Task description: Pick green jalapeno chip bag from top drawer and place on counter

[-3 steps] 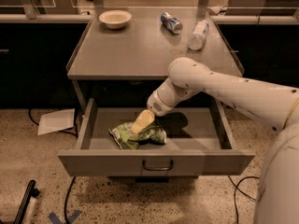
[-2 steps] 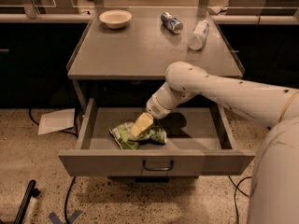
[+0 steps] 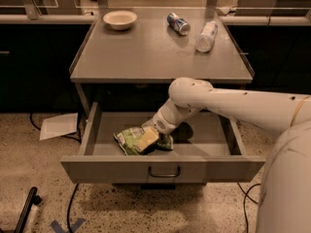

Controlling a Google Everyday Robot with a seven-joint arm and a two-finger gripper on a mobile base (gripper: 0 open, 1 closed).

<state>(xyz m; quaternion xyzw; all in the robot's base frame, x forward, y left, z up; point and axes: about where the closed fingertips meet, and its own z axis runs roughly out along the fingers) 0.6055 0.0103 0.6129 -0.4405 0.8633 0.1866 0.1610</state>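
Observation:
The green jalapeno chip bag (image 3: 130, 139) lies crumpled in the open top drawer (image 3: 160, 168), left of its middle. My gripper (image 3: 146, 138) reaches down into the drawer from the right and rests on top of the bag, touching it. The white arm (image 3: 228, 103) runs in from the right, under the counter's front edge. The counter (image 3: 150, 52) stands above the drawer.
On the counter sit a white bowl (image 3: 120, 19) at the back left, a blue can (image 3: 178, 23) lying on its side, and a clear plastic bottle (image 3: 206, 36) lying down. A paper sheet (image 3: 58, 126) lies on the floor at the left. Dark side counters flank both sides.
My gripper has moved slightly left and lower onto the chip bag. The bag has stayed where it was in the drawer.

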